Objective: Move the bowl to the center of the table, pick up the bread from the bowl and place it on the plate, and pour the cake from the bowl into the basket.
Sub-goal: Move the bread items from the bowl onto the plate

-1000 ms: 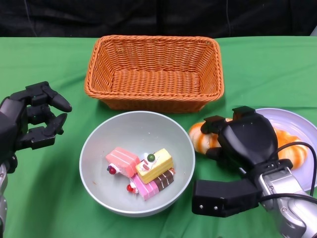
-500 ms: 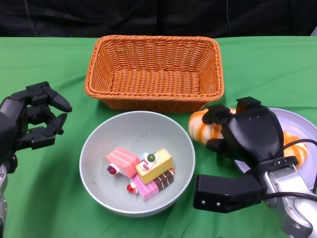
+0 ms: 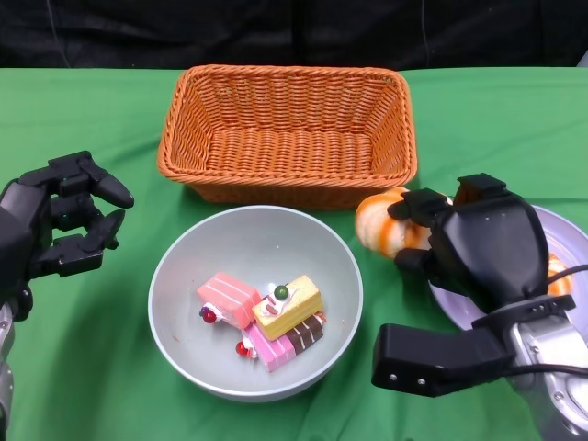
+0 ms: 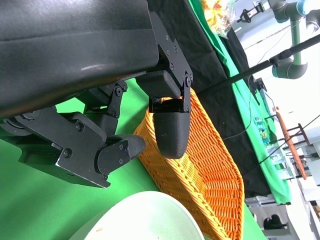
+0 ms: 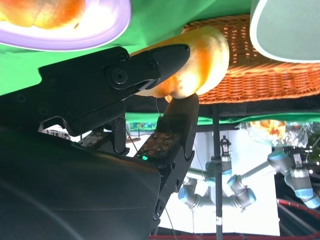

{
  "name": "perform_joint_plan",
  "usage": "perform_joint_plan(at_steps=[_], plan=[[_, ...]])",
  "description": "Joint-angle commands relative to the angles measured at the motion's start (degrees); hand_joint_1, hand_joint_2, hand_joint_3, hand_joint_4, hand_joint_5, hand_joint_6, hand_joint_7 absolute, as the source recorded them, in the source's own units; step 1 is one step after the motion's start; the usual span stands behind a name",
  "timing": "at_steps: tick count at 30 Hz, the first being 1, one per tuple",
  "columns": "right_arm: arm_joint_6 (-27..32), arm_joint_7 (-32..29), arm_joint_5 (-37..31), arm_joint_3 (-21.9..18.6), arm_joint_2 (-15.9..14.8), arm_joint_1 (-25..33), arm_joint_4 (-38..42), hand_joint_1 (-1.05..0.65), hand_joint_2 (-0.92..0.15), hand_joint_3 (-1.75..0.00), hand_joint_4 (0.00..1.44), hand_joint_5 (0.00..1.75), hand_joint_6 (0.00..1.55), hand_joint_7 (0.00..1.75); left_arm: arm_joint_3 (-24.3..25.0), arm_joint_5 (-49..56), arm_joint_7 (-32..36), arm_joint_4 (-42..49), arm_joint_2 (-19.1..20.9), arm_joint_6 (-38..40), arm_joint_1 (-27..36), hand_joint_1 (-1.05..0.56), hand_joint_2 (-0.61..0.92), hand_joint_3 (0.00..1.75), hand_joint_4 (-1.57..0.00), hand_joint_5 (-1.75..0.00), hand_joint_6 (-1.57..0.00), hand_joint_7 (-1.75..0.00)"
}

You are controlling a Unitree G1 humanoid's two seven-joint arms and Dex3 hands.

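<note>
Carrying bread [image 3: 384, 223], your right hand [image 3: 478, 253] pinches it between basket [image 3: 287, 131] and plate [image 3: 568, 230], which already holds 1 bread. Lower it onto bare rim before releasing. Left hand [image 3: 57, 220] waits empty, fingers apart; cakes [image 3: 266, 317] remain in the bowl [image 3: 184, 276].

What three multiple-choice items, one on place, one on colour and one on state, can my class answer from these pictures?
1. Where do the cake pieces lie?
A. in the basket
B. in the bowl
C. on the plate

2. What colour is the basket?
A. orange
B. blue
C. white

3. What is the right hand doing?
A. resting flat on the cloth
B. gripping the bowl's rim
C. holding a bread roll

Answers: 1 B, they sit inside the grey bowl. 2 A, its wicker is orange. 3 C, the right wrist view shows its fingers closed on the bread roll.
</note>
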Motion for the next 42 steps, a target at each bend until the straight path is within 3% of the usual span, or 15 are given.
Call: perform_joint_plan(at_steps=[1, 15, 23, 32, 42], plan=[[0.0, -0.9, 0.6, -2.3, -1.3, 2.3, -3.4, -0.29, -0.9, 0.0, 0.82, 1.1, 1.06, 0.23, 0.3, -0.5, -0.1, -0.2, 0.7, 0.1, 0.3, 0.03, 0.72, 0.83, -0.71, -1.61, -0.71, -1.33], [1.3, 0.9, 0.9, -7.7, -2.1, 9.2, -9.5, -0.25, -0.9, 0.0, 0.85, 1.04, 1.14, 0.13, 0.1, 0.1, 0.8, 0.0, 0.8, -0.2, 0.2, 0.03, 0.69, 0.86, -0.71, -1.61, -0.72, -1.33], [1.0, 1.0, 1.6, -9.7, -2.6, 10.7, -10.0, -0.24, -0.88, 0.0, 0.93, 0.82, 1.15, 0.04, 0.5, -0.5, 0.0, 0.1, 1.0, 0.5, 0.2, 0.03, 0.69, 0.87, -0.71, -1.61, -0.71, -1.33], [-1.2, -1.4, 2.9, -11.6, -4.5, 11.7, -6.6, -0.23, -0.88, 0.0, 0.9, 0.94, 1.18, 0.03, 0.9, -1.0, -0.9, 0.6, 1.3, 0.2, 0.0, 0.04, 0.7, 0.87, -0.71, -1.63, -0.71, -1.35], [-2.6, -2.7, 2.2, -10.6, -6.2, 9.9, -0.7, -0.26, -0.87, 0.0, 0.91, 0.84, 1.17, 0.01, 1.3, -1.4, -1.1, 0.3, 1.2, 0.6, -0.1, 0.05, 0.69, 0.88, -0.71, -1.64, -0.7, -1.36]])
